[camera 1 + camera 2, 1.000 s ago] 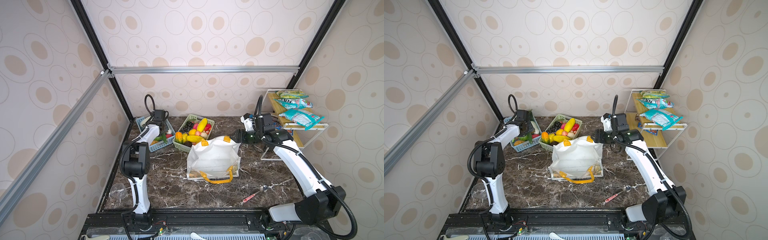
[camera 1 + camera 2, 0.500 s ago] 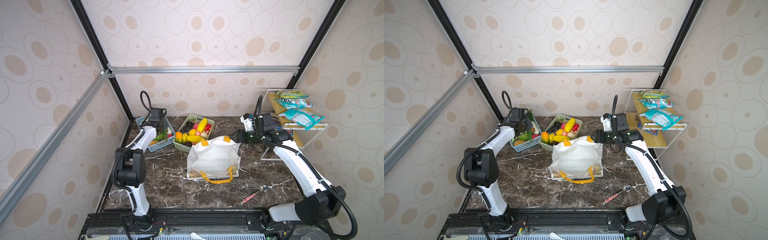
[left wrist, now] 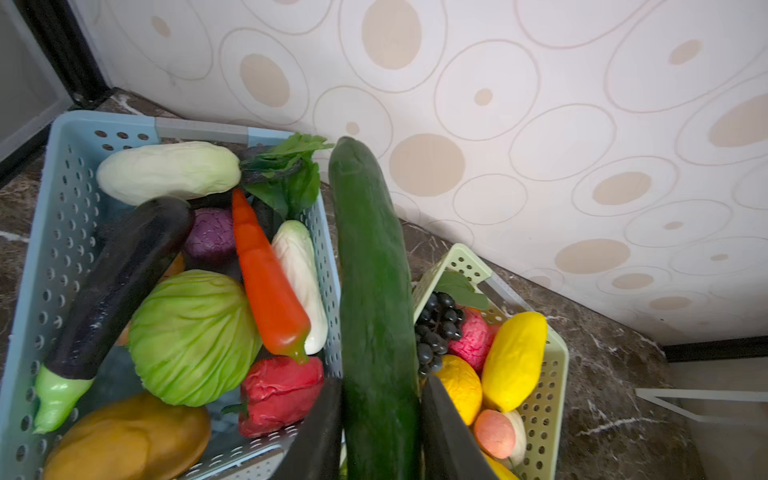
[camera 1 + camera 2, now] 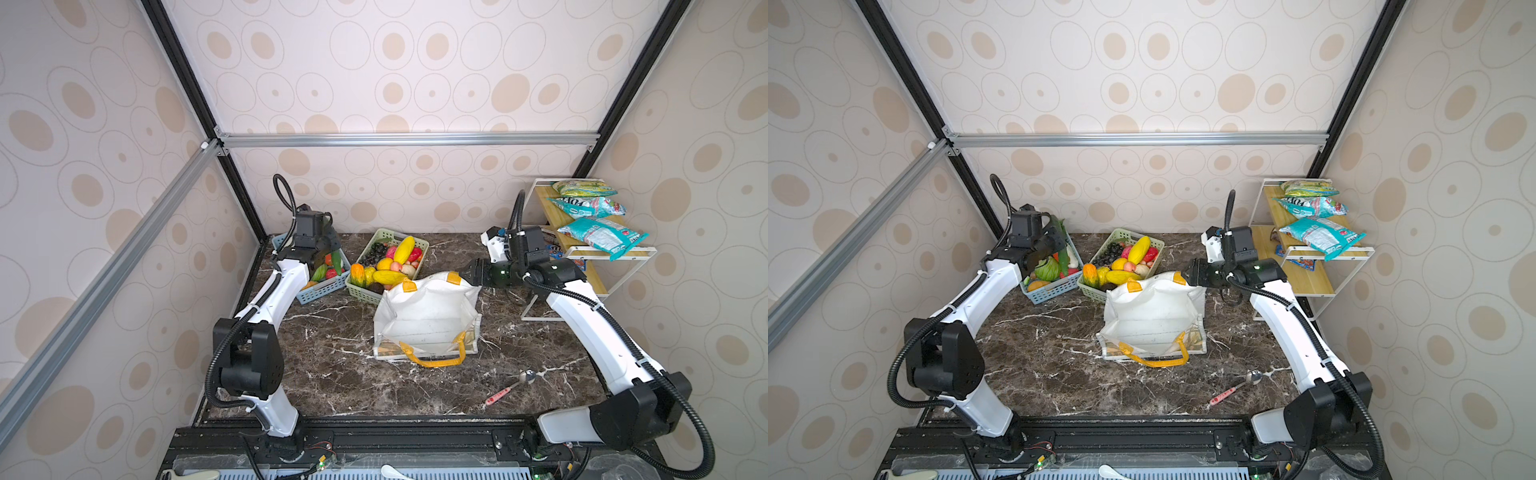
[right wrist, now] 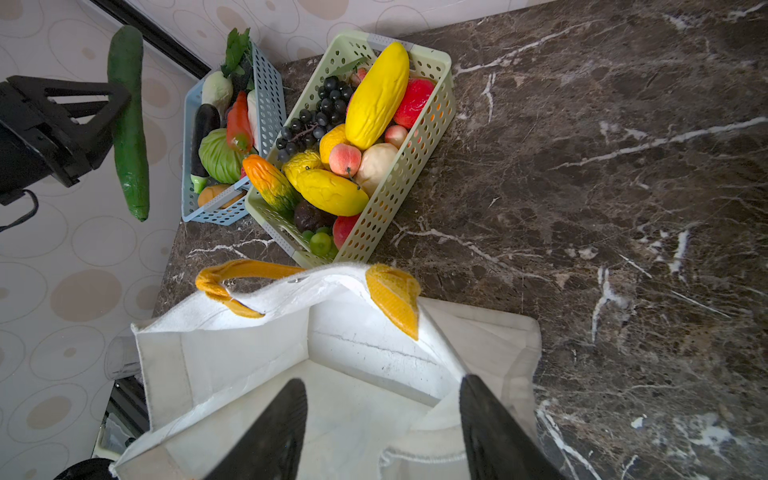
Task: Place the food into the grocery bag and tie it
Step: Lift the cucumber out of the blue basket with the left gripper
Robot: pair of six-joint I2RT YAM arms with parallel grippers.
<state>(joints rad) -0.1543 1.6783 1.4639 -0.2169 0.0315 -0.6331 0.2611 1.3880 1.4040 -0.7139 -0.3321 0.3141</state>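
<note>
My left gripper is shut on a long dark green cucumber, which hangs in the air over the blue basket. In both top views the cucumber sticks out past the left gripper. An orange carrot and a dark eggplant lie in that basket. The white grocery bag stands open mid-table with bare white inside. My right gripper is open, its fingers either side of the bag's far right rim. An orange-green gourd lies in the green basket.
A wire and wood shelf at the back right carries teal snack packets. A spoon with a pink handle lies on the marble near the front right. The green basket touches the bag's back side.
The left arm has raised the cucumber a little higher above the blue basket, and its elbow has swung outward. The right arm and the bag have not moved.
</note>
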